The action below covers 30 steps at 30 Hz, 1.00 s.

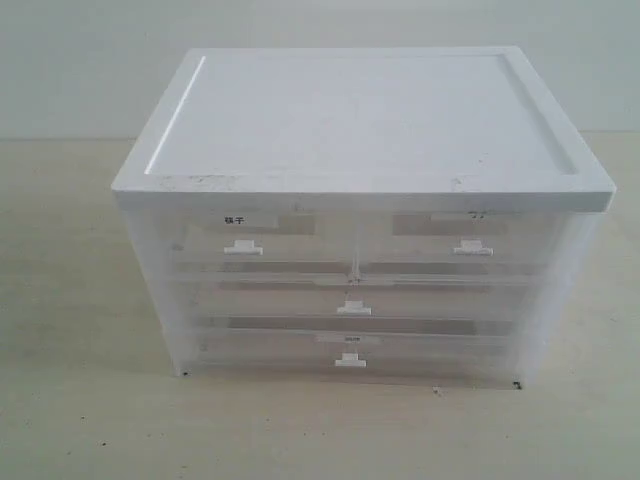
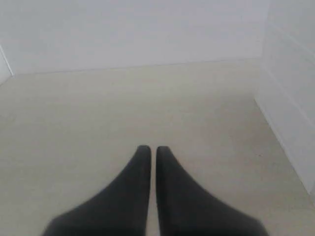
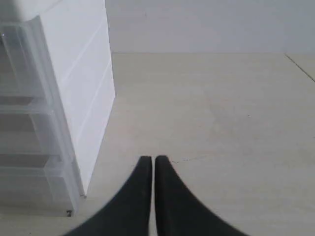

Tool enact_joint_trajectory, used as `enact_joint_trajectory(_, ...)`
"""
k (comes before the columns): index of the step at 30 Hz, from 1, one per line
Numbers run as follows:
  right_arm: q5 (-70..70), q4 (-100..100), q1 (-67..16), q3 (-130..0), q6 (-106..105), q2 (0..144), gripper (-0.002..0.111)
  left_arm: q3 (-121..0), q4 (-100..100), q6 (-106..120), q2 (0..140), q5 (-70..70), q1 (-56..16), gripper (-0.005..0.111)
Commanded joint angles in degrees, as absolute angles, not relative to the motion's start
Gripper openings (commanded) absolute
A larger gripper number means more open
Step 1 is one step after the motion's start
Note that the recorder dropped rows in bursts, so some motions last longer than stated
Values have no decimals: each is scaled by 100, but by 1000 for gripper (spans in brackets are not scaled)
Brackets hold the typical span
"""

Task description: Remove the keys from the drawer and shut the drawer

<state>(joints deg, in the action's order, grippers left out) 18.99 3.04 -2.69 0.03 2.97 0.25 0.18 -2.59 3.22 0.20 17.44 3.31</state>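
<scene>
Hovering over a pale beige table [image 1: 80,420] before a white wall [image 1: 80,60], both hands [image 2: 148,150] [image 3: 148,160] pressed together.

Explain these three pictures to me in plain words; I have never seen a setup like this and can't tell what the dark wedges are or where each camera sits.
One picture looks at the scene from off the robot. It shows a white storage cabinet with clear plastic drawers standing on a pale table. All drawers look closed, including the top right drawer with its small white tab handle. No keys can be made out.

The other two pictures come from cameras mounted on the robot's two wrists. The dark wedges are gripper fingers. The left gripper and the right gripper both have fingers pressed nearly together, holding nothing, above bare table. Each wrist view catches a side of the cabinet.
</scene>
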Motion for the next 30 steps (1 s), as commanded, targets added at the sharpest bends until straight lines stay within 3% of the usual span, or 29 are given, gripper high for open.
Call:
enact_joint_trajectory(1, 1780, 476, -233, 0, 239, 0, 0, 0, -289, 416, 0, 1640, 335, 5)
enact_joint_trajectory(4, 1477, 633, -233, 0, 181, 0, 0, 0, -289, 888, 0, 1349, 335, 5)
enact_joint_trajectory(9, 59, 633, -233, 0, 181, 0, 0, 0, -190, 534, 0, -267, 335, 5)
enact_joint_trajectory(17, -2425, 614, -233, 0, 897, 0, 0, 0, -190, -1375, 0, -2096, 335, 5)
enact_joint_trajectory(22, -2895, 586, -233, 0, 1783, 0, 0, 0, -388, -2958, 0, -2318, 335, 5)
enact_joint_trajectory(30, -2879, 1048, -233, -342, 2306, 116, 0, -435, -4000, -5606, 246, -3026, 335, 5)
